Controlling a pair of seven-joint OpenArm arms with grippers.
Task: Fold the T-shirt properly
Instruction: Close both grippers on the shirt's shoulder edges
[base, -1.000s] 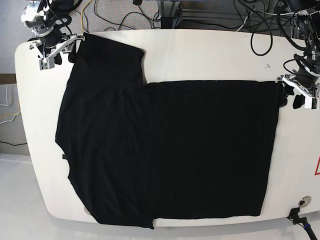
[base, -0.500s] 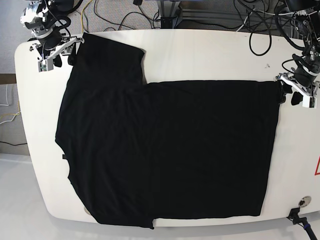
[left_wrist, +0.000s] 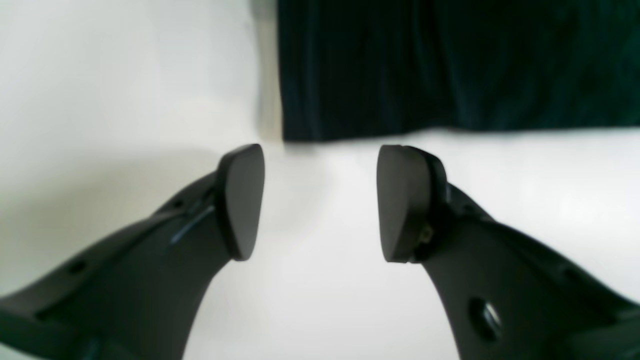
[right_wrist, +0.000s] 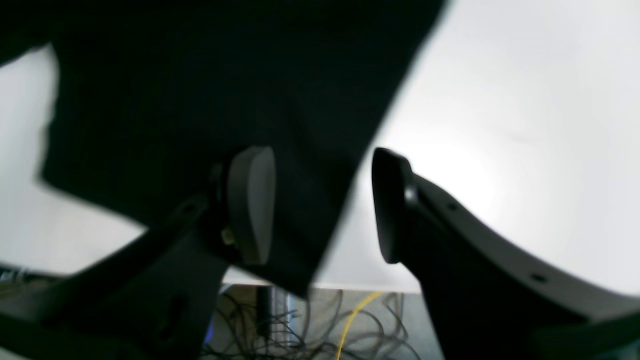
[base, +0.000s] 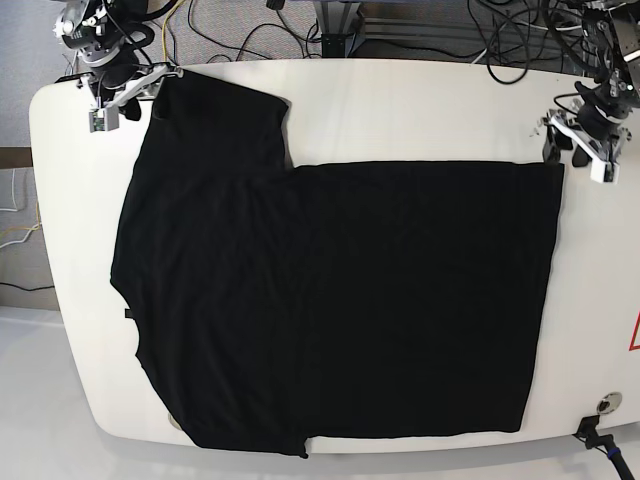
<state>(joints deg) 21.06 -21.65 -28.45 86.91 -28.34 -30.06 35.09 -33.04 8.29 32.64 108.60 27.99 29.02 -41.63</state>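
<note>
My left gripper (left_wrist: 320, 200) hangs with its jaws apart and nothing between them, only bare white table (left_wrist: 125, 100) under the pads. Just ahead of the fingertips lies the hem corner of the T-shirt (left_wrist: 450, 65), close but not touching. In the base view that gripper (base: 583, 140) sits off the cloth near the table's far right corner.

My right gripper (right_wrist: 322, 205) is also spread, holding nothing. One pad (right_wrist: 252, 202) hovers over the black sleeve (right_wrist: 200, 100), the other over white tabletop, and the sleeve's edge runs diagonally between them. The pad does not touch the cloth. Below it the table edge ends and tangled cables (right_wrist: 300, 320), one of them yellow, show on the floor. From the base view this gripper (base: 118, 95) is at the far left corner, by the sleeve tip.

The T-shirt (base: 340, 300) lies flat and plain black, covering most of the table (base: 420, 110). Its near hem comes almost to the near edge, and one sleeve reaches toward the far left corner. A bare strip of table stays open along the far edge and down the right side. More cables (base: 250, 30) crowd the floor beyond the far edge, and a small round fitting (base: 606, 405) sits in the near right corner.
</note>
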